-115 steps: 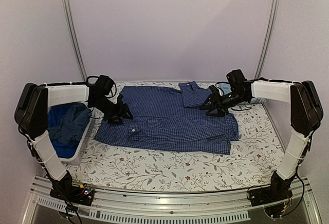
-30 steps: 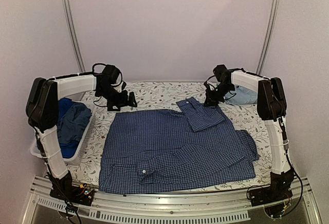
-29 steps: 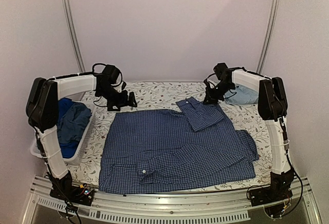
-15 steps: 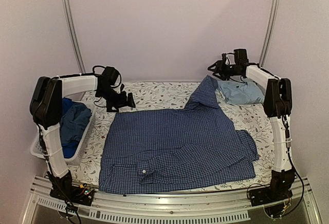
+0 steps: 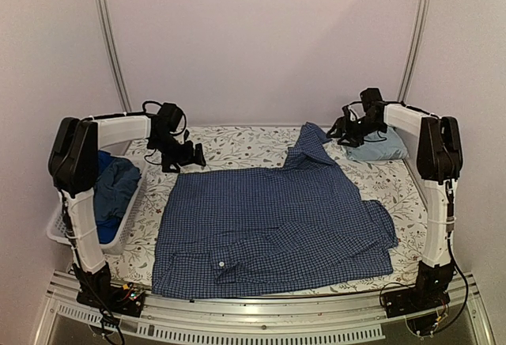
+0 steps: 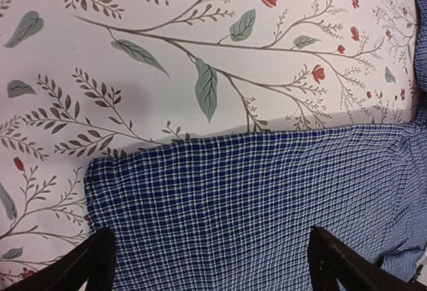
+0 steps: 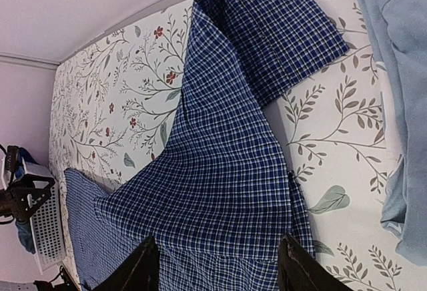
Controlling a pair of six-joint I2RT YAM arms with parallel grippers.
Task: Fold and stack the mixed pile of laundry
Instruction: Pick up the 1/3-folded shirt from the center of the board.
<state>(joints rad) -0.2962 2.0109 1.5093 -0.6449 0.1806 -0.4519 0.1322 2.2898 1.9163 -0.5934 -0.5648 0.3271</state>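
The dark blue checked shirt (image 5: 269, 222) lies spread flat on the floral table. One sleeve (image 5: 312, 143) is stretched toward the back edge; it also shows in the right wrist view (image 7: 260, 44). My right gripper (image 5: 338, 133) hovers just right of that sleeve, open (image 7: 217, 267), with nothing between its fingers. A folded light-blue shirt (image 5: 381, 145) rests at the back right, under the right arm. My left gripper (image 5: 192, 157) is open (image 6: 213, 271) over the shirt's far left corner (image 6: 120, 177), holding nothing.
A white plastic basket (image 5: 57, 230) at the table's left edge holds several blue garments (image 5: 111, 191). The light-blue shirt (image 7: 400, 71) lies close beside the sleeve. Bare floral cloth (image 5: 245, 143) shows along the back.
The right gripper lifted the sleeve off the shirt body, carried it toward the back, then opened and released it. The sleeve now lies stretched out. The left arm has moved a little.
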